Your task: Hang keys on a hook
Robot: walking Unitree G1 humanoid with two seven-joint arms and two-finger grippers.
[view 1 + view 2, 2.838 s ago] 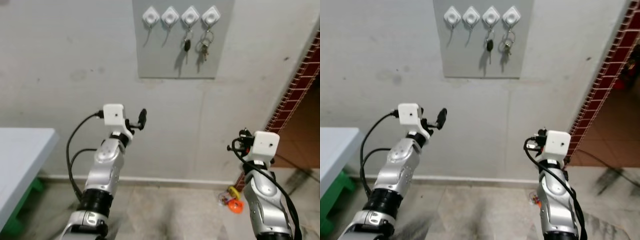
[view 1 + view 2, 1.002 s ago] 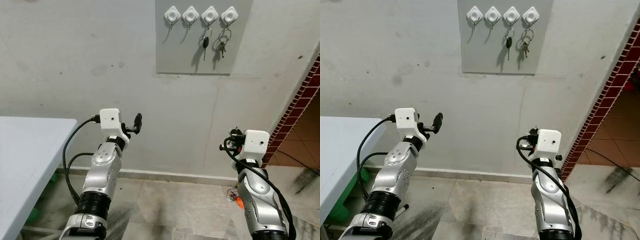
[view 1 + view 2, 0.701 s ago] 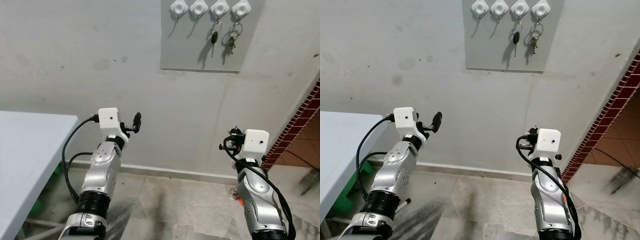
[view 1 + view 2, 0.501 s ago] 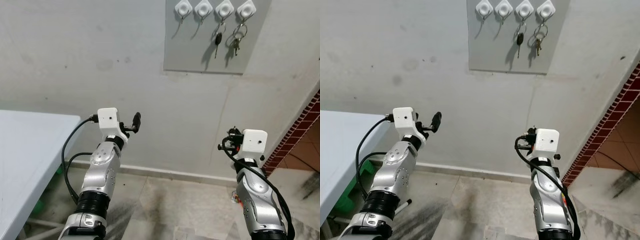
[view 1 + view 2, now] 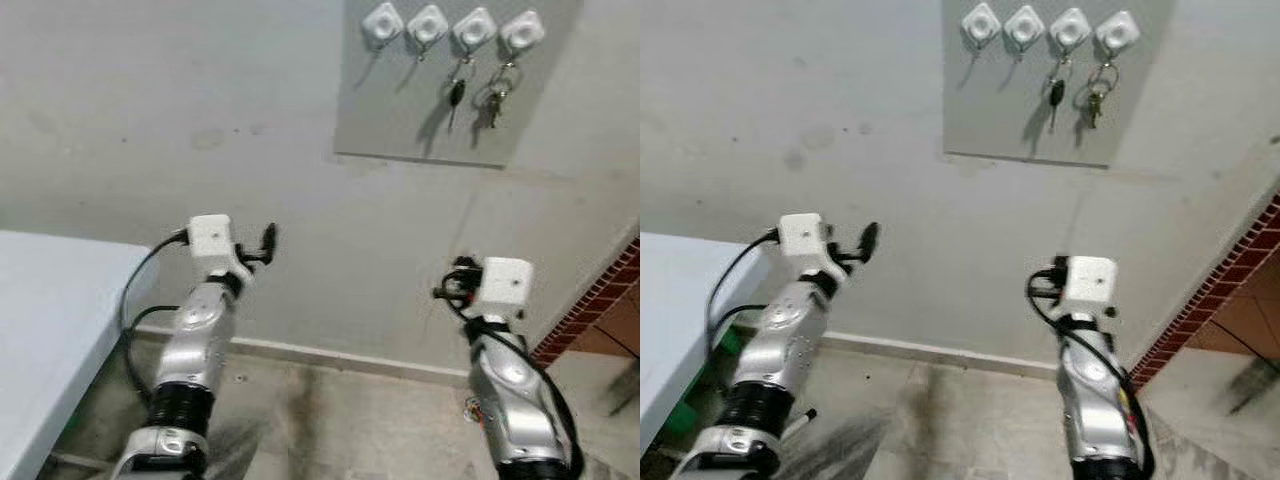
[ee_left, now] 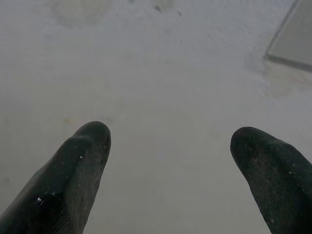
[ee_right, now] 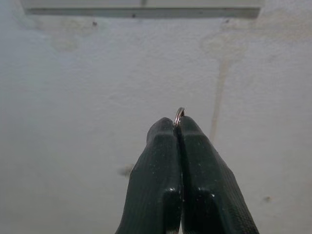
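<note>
A grey panel [image 5: 400,115] on the wall carries a row of white hooks. The two left hooks [image 5: 382,20] [image 5: 427,22] are bare. A black-headed key [image 5: 456,93] hangs from the third and a bunch of keys [image 5: 495,100] from the fourth. My right gripper [image 7: 178,127] is shut on a thin metal key ring [image 7: 179,114], whose edge peeks out above the fingertips; the keys themselves are hidden. It points at the wall well below the panel. My left gripper [image 6: 168,141] [image 5: 268,238] is open, empty, raised toward the bare wall left of and below the panel.
A white table [image 5: 50,300] stands at the left with something green [image 5: 680,415] beneath it. A brick-red tiled wall edge [image 5: 605,295] borders the right. A small orange object [image 5: 472,408] lies on the floor by the skirting.
The whole picture has shifted as the camera moved; the panel now sits further right and the image is slightly blurred. Both arms keep their raised pose.
</note>
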